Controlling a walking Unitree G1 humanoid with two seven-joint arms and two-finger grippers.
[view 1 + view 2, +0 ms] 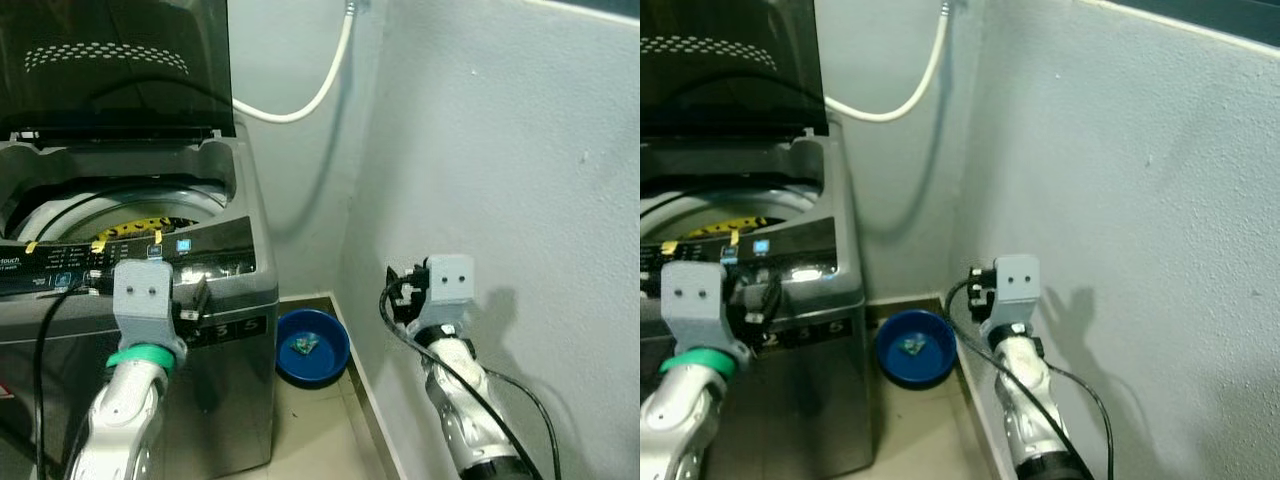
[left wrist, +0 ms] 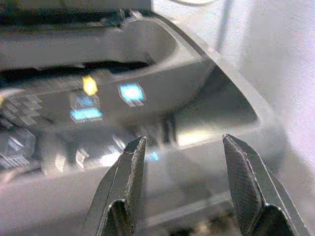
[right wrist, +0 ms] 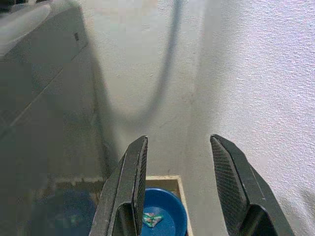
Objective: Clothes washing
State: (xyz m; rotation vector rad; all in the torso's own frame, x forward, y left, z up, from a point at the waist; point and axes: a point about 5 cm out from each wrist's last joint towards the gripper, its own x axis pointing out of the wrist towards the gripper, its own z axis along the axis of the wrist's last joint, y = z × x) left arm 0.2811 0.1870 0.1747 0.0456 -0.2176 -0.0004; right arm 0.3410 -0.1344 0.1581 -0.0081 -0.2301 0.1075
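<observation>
A grey top-loading washing machine stands at the left with its dark lid raised. Inside the drum lies a yellow and black garment. The black control panel shows lit blue indicators. My left gripper hovers open just in front of that panel, nothing between its fingers. My right gripper is held open near the corner wall, empty, with its fingers pointing about level, above the floor corner.
A blue basin holding a small green item sits on the tiled floor in the corner beside the machine. A white hose hangs on the back wall. The grey wall closes in on the right.
</observation>
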